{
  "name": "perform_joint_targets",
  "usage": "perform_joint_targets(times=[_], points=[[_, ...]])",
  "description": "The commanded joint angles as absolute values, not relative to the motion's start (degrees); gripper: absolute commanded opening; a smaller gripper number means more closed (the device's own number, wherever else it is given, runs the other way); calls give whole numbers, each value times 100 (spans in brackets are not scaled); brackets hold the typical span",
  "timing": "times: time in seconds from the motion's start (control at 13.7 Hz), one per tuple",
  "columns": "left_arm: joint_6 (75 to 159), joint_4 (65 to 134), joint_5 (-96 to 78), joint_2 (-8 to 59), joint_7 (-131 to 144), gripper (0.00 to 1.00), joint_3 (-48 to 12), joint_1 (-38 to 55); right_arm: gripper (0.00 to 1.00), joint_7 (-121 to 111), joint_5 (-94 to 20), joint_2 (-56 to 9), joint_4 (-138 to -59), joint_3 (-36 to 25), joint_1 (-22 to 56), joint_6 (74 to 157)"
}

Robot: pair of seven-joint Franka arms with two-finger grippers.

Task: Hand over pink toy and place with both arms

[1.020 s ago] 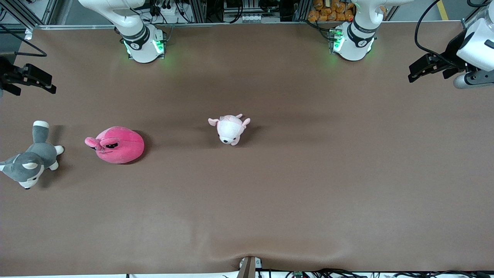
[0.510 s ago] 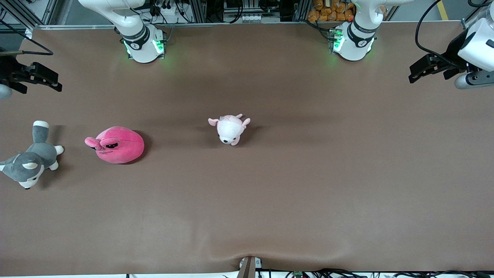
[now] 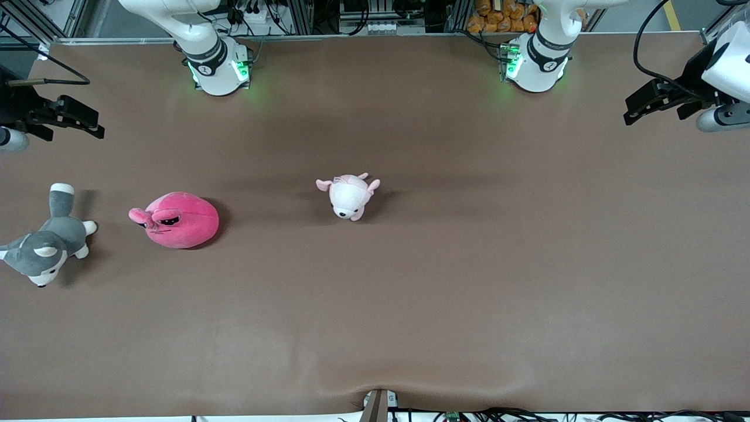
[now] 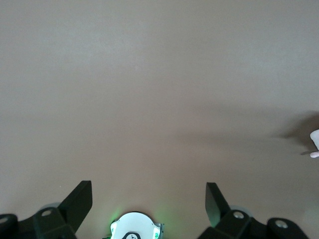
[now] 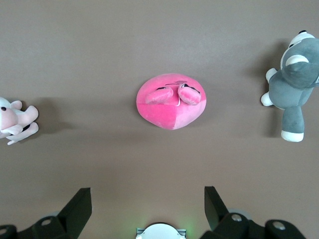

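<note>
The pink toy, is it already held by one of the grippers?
No, the pink toy lies alone on the table, while the right gripper and the left gripper are both open and apart from it.

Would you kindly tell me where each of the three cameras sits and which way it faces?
Front view: high across the brown table, facing both arm bases; left gripper and right gripper hang open at its ends.
Left wrist view: on the left arm, looking down at bare table between its open fingers.
Right wrist view: on the right arm, over the hot-pink round plush toy.
Front and right wrist views share that toy, the grey-and-white plush dog and the pale-pink plush animal.
</note>
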State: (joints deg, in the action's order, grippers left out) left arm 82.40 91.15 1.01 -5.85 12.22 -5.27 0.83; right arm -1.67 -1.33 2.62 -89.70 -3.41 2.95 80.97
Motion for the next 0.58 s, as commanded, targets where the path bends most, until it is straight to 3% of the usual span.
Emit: perform_joint_targets(times=[0.0, 0.51], points=[[8121, 8956, 211, -536, 1151, 100, -536, 26, 100, -62, -176, 360, -9018, -360, 290, 8112], [7963, 8965, 211, -519, 1160, 100, -571, 53, 100, -175, -176, 352, -8974, -396, 185, 8112]])
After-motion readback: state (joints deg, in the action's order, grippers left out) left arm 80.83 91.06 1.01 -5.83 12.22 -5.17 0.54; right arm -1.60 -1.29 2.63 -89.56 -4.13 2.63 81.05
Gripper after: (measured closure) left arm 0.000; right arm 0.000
